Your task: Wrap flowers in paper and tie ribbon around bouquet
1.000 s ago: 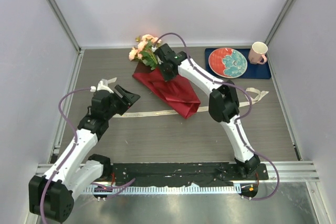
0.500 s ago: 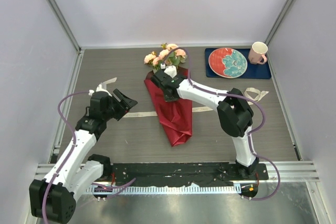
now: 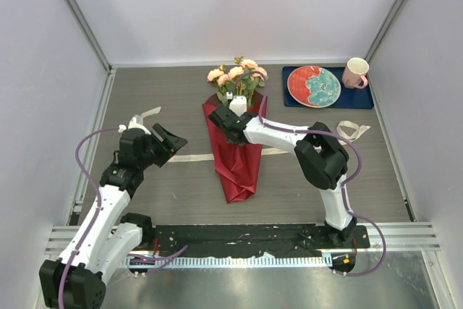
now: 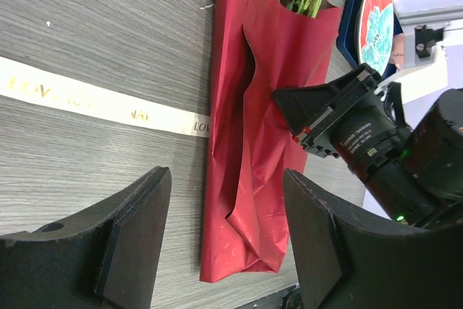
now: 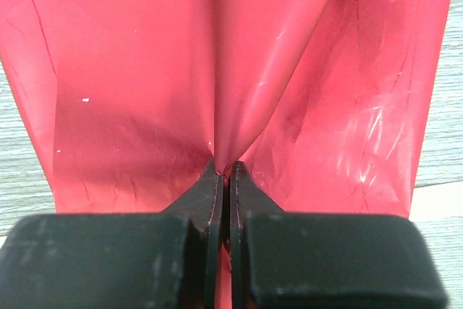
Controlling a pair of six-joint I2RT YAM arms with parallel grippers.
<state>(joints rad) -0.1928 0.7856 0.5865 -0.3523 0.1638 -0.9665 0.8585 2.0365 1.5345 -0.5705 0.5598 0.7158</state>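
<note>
One bouquet (image 3: 235, 170) swung lengthwise; right fingers (image 5: 202, 204) pinching paper (image 5: 137, 106).

The large crimson paper sheet (image 5: 289, 106) wrapped in a cone is thin, glossy and finely creased. The narrow cream fabric ribbon (image 4: 94, 103) looks smooth, with gold lettering. The grey tabletop (image 4: 108, 19) shows matt wood grain. The left gripper (image 4: 226, 175) has black fingers (image 4: 130, 236) of matt plastic.

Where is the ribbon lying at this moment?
In the top view, the ribbon lies flat across the table, passing under the red paper, from beside the left gripper to a loop near the blue mat.
</note>
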